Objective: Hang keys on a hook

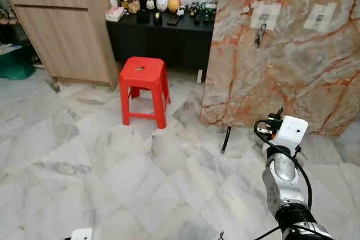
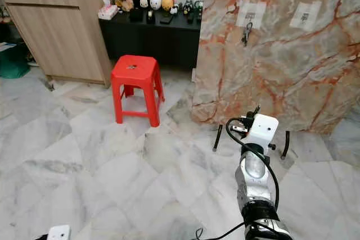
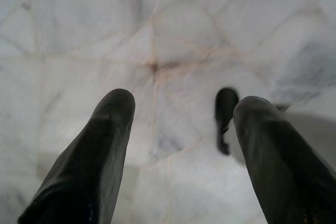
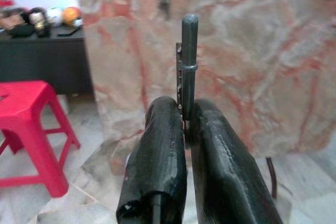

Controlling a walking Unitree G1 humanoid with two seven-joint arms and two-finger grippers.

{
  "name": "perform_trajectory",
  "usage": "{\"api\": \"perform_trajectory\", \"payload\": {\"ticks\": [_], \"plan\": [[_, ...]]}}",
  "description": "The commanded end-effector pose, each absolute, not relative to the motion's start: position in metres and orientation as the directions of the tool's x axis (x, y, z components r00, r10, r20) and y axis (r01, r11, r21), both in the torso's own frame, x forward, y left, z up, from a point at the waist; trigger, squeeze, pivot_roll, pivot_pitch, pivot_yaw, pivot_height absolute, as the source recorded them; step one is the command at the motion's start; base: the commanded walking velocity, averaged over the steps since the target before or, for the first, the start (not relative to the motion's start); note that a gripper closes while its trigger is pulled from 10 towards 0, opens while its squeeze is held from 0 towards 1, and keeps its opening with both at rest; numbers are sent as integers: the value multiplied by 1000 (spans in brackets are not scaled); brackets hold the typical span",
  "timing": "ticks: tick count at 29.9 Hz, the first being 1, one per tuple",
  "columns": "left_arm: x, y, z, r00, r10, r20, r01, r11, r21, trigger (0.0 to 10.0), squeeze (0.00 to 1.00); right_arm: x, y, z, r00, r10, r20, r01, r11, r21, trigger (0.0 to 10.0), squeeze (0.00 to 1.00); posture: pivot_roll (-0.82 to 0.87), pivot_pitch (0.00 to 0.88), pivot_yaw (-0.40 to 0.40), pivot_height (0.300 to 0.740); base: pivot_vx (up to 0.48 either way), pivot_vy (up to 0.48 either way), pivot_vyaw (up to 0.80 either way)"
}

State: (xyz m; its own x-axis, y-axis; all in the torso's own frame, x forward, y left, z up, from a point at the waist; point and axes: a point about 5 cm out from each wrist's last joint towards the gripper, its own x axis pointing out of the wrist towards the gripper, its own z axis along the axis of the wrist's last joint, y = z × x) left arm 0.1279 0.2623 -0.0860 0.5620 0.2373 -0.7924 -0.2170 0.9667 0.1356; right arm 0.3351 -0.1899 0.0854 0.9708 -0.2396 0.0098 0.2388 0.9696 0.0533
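Two end effectors: we see the right end effector (image 4: 185, 121) raised in front of us, and the left end effector (image 3: 181, 111) hanging low over the floor (image 1: 84, 155).
Right end effector: clenched on a key (image 4: 187, 66), which stands upright between the two black fingers (image 4: 157, 156).
Left end effector: released, its fingers well apart, with pale marble floor tiles below them.
Marble panel: a tall slab veined in orange and grey, standing on thin black legs ahead and to our right.
Hooks: two pale patches sit high on the panel; the left patch (image 1: 264, 15) carries a hook with another bunch of keys (image 1: 260, 35) already hanging from it, and we see the right patch (image 1: 320, 16) with nothing hanging on it.
Where the held key is: well apart from the panel and lower than both patches.
Red stool (image 1: 144, 88): stands on the floor to the left of the panel, in front of a black desk (image 1: 163, 40).
Black desk: carries small figurines and jars.
Wooden cabinet (image 1: 62, 26): just beside the desk, on its left.
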Motion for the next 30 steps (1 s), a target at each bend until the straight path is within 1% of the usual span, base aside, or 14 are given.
{"api": "perform_trajectory", "payload": {"ticks": [1, 4, 8, 16, 26, 30], "plan": [[118, 260, -91, 526, 227, -820, -230, 966, 119, 10000, 0, 338, -193, 94, 968, -248, 40, 245, 968, 55, 10000, 0, -44, 0, -36, 740, 345, 0, 0], [111, 264, -92, 508, 230, -830, -237, 964, 122, 10000, 0, 338, -193, 96, 967, -249, 42, 247, 968, 51, 10000, 0, -46, 0, -35, 740, 341, 0, 0], [107, 266, -93, 495, 232, -837, -248, 961, 119, 10000, 0, 340, -188, 98, 974, -219, 60, 219, 976, 7, 10000, 0, -45, 0, -36, 740, 341, 0, 0], [118, 246, -96, 500, 204, -842, -230, 968, 98, 10000, 0, 342, -188, 101, 972, -226, 59, 225, 974, 26, 10000, 0, -37, 0, -38, 740, 356, 0, 0], [117, 236, -99, 487, 188, -853, -204, 974, 98, 10000, 0, 343, -190, 105, 967, -246, 67, 244, 969, 40, 10000, 0, -38, 0, -19, 740, 392, 0, 0], [116, 231, -101, 477, 182, -860, -188, 977, 103, 10000, 0, 343, -187, 103, 974, -220, 60, 219, 975, 35, 10000, 0, -46, 0, -1, 740, 411, 0, 0]]}}
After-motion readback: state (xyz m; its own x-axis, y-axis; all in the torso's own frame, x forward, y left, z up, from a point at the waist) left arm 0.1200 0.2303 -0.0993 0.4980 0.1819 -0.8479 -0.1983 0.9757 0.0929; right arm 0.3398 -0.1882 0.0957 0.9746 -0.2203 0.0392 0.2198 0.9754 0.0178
